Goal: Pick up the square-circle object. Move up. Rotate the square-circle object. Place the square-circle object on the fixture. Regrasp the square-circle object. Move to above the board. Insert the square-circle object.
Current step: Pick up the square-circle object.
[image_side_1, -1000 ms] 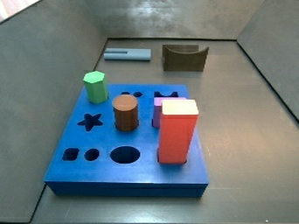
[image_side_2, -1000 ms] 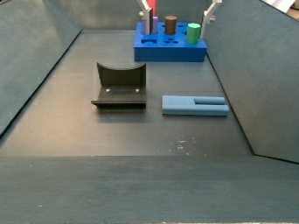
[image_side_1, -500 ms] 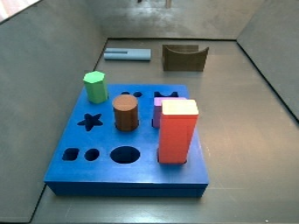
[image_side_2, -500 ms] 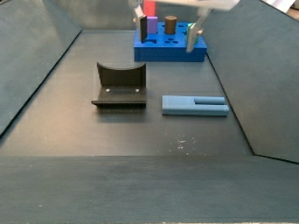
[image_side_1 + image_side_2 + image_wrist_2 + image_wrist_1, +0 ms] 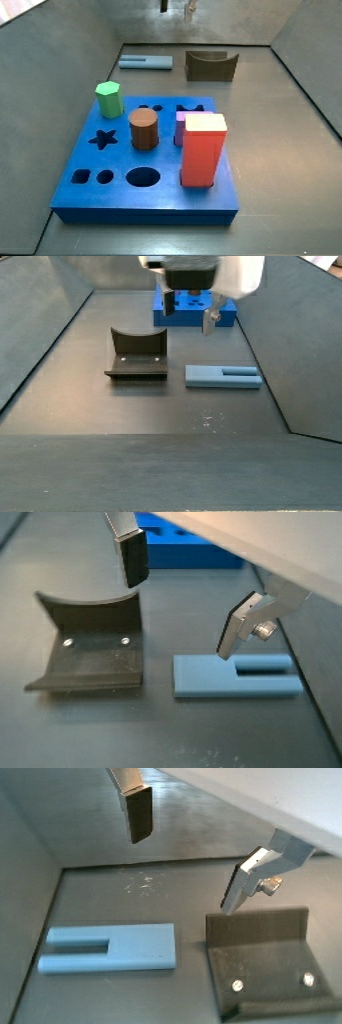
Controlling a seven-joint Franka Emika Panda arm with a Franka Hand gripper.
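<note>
Step in hand, judging by the layout: approach for the first pick. The gripper (image 5: pixel 181 600) is open and empty, hanging above the floor between the fixture (image 5: pixel 91 644) and the square-circle object (image 5: pixel 238 676), touching neither. In a side view the gripper (image 5: pixel 186 314) sits at upper centre of the frame, in front of the board (image 5: pixel 195 314).

The square-circle object (image 5: pixel 222 376) lies flat on the floor, right of centre, just beside the fixture (image 5: pixel 136 354) but apart from it. In a wrist view the object (image 5: pixel 110 949) shows a slot cut into one end; the rest is a plain slab.

To do it well: shift over the object's solid part, line the finger plates across its narrow width, not along its length, then descend straight. It lies low on the floor, so the pads need to go nearly to the surface. Keep clear of the fixture's wall on the way down.

Surface: dark grey, matte floor, faint scuffs (image 5: pixel 140 885) near the object. Grey walls close in on both sides. In a side view the board (image 5: pixel 94 196) fills the lower frame, carrying a red block (image 5: pixel 203 150), a green hexagonal peg (image 5: pixel 108 98), a brown cylinder (image 5: pixel 144 130) and a purple piece (image 5: pixel 179 124); object (image 5: pixel 144 62) and fixture (image 5: pixel 211 65) sit well apart from it at the top.
</note>
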